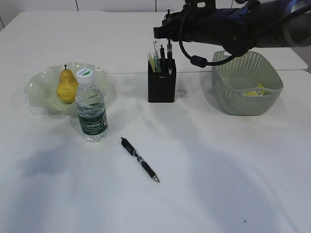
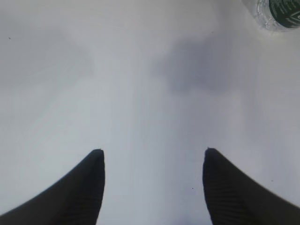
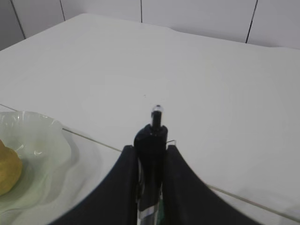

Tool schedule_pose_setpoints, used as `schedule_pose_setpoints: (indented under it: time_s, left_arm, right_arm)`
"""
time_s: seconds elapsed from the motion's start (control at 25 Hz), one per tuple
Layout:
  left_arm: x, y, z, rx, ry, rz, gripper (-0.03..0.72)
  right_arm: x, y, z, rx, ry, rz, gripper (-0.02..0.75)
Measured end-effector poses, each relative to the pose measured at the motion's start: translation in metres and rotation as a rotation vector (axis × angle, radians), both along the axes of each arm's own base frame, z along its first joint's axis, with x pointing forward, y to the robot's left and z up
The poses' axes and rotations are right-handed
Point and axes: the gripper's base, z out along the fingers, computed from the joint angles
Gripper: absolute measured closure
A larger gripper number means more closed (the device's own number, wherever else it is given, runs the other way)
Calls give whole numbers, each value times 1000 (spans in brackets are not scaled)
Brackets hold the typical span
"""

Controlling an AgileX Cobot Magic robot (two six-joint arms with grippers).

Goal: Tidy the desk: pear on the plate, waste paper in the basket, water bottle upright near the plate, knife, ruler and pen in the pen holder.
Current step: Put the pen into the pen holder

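My right gripper [image 1: 168, 44] [image 3: 151, 147] is shut on a black pen [image 3: 151, 133], which it holds upright just above the black pen holder [image 1: 161, 87]. Several slim items stand in the holder; I cannot tell the knife or the ruler among them. A second black pen [image 1: 140, 159] lies on the table in front. The yellow pear [image 1: 66, 86] sits on the pale green plate [image 1: 41, 85], and the water bottle [image 1: 91, 109] stands upright beside it. The yellow waste paper [image 1: 256, 91] lies in the green basket [image 1: 243, 99]. My left gripper [image 2: 153, 151] is open over bare table.
The white table has a seam running across behind the plate and holder. The right arm and its cables [image 1: 233, 24] hang over the far rim of the basket. The bottle's base [image 2: 281, 11] shows at the top right of the left wrist view.
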Motion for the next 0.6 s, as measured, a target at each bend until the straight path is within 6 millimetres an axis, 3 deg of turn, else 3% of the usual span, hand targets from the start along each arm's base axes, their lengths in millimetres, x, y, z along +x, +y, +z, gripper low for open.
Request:
schedule_pose_setpoints:
  time_s: [0.6]
  left_arm:
    - [0, 0, 0, 2, -2, 0, 223]
  right_arm:
    - [34, 9, -16, 56, -144, 38, 640]
